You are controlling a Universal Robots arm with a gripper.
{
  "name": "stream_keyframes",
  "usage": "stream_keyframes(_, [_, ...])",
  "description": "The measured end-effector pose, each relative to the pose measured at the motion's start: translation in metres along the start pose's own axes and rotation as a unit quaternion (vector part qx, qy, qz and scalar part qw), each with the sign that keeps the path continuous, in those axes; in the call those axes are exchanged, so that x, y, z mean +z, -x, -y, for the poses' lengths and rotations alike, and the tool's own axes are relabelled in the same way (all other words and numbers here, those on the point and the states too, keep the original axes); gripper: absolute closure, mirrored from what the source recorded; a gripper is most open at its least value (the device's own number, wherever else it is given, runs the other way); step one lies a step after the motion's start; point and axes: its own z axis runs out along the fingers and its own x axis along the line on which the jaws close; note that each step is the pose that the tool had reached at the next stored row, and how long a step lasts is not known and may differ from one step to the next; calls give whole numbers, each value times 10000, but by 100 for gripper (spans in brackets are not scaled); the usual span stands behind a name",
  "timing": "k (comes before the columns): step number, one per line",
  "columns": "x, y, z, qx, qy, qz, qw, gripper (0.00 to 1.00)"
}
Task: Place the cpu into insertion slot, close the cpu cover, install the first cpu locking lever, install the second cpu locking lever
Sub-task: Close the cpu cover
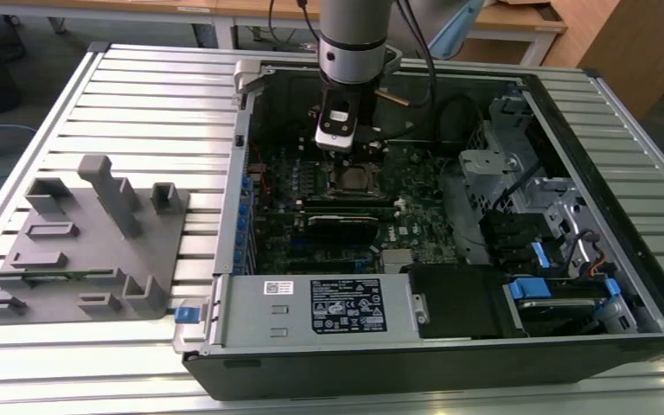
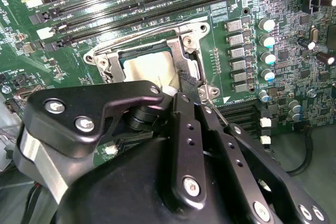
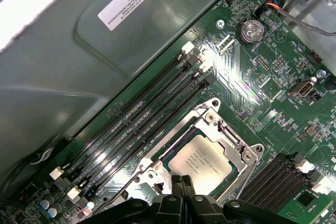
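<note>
First wrist view: gripper (image 3: 181, 180), jaws closed on nothing, poised at the cover (image 3: 231, 136) framing the cpu (image 3: 201, 162); a skewed push could slip and scrape the board (image 3: 273, 77).

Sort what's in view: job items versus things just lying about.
Job: cpu; insertion slot; cpu cover; hand, at the socket's edge.

Lying about: memory slots; coin battery; grey fixture block beside the case; power supply.
</note>
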Motion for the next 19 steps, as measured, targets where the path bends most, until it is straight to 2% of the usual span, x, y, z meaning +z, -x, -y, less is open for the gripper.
stream_keyframes(6, [0, 0, 0, -20, 1, 0, 10000, 90])
stream_keyframes(12, [0, 0, 0, -176, 7, -5, 9998, 90])
stream_keyframes(19, [0, 0, 0, -180, 7, -5, 9998, 90])
